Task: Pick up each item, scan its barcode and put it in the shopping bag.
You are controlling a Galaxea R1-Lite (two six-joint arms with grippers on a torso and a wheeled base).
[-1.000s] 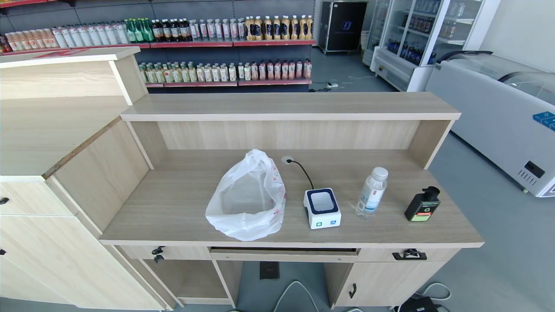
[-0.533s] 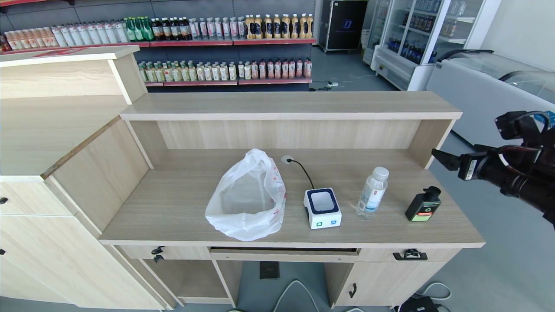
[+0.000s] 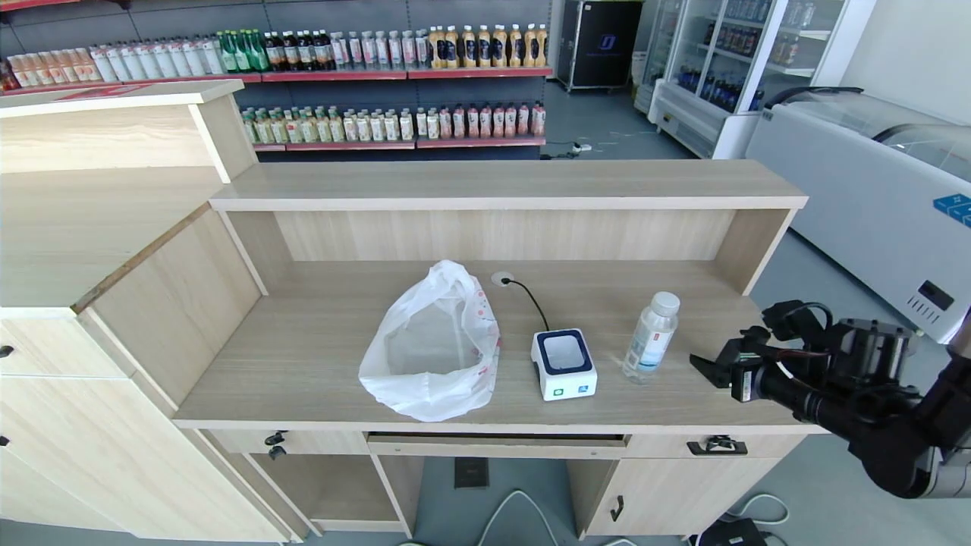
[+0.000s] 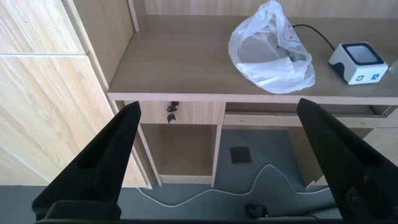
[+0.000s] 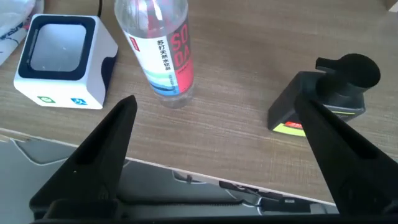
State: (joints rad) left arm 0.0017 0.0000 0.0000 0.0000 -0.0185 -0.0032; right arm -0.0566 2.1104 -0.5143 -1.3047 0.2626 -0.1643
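Hanging high before the worktop (image 3: 303, 356), the left pincer (image 4: 217, 112) is gaping wide and holding nothing. The right pincer (image 3: 709, 369), likewise spread wide, is hovering by the pump bottle (image 5: 329, 93). Farther along, the water bottle (image 3: 650, 337), scanner (image 3: 563, 364) and shopping bag (image 3: 432, 345) are standing.

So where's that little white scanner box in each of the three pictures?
Head view: the scanner sits between the shopping bag and the water bottle.
Left wrist view: the scanner stands just past the shopping bag.
Right wrist view: the scanner stands close beside the water bottle.
Shared landmark: the shopping bag, next to the scanner.
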